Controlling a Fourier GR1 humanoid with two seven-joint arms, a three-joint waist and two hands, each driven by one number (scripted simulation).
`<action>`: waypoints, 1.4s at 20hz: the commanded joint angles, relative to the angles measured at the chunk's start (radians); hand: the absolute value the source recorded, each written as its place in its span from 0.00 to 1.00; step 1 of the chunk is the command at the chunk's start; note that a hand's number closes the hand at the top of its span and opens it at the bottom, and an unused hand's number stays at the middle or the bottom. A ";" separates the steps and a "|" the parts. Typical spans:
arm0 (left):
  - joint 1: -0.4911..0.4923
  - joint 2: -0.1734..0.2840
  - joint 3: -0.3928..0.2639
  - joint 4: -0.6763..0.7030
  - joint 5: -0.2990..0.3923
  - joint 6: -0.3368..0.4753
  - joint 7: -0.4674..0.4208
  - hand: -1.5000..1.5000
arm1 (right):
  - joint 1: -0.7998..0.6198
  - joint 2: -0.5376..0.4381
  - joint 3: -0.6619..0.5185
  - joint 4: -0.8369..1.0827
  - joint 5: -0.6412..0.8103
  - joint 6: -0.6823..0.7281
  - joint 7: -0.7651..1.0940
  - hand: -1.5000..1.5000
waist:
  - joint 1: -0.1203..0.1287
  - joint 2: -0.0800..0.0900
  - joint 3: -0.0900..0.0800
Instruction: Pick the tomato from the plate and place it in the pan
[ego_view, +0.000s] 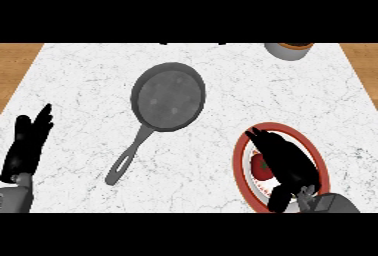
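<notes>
White marble counter (221, 60), right hand (291, 162) over red-rimmed plate (240, 160), fingers extended above tomato (259, 167) at its left edge, grasp indiscernible, grey pan (168, 97) well apart up-left, left hand (26, 145) resting open.

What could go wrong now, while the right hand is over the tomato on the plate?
1. The black right hand hides part of the red tomato, so its hold cannot be checked; the tomato might slip or roll on the red-rimmed white plate.
2. The dark grey frying pan lies well to the left; the tomato could fall during the carry across the white marble counter.
</notes>
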 joint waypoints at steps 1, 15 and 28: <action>-0.038 -0.007 0.013 -0.007 -0.028 -0.013 0.053 0.50 | 0.006 0.052 -0.027 0.028 0.064 -0.001 -0.046 0.00 | -0.001 0.000 0.000; 0.028 -0.024 0.082 -0.001 -0.026 -0.094 -0.028 0.50 | 0.069 0.085 -0.091 0.163 0.198 -0.011 -0.170 0.00 | -0.001 0.000 0.000; 0.026 -0.090 0.063 -0.027 -0.091 -0.053 -0.014 0.50 | -0.049 0.104 -0.156 0.230 0.325 -0.054 -0.299 1.00 | 0.001 0.000 0.000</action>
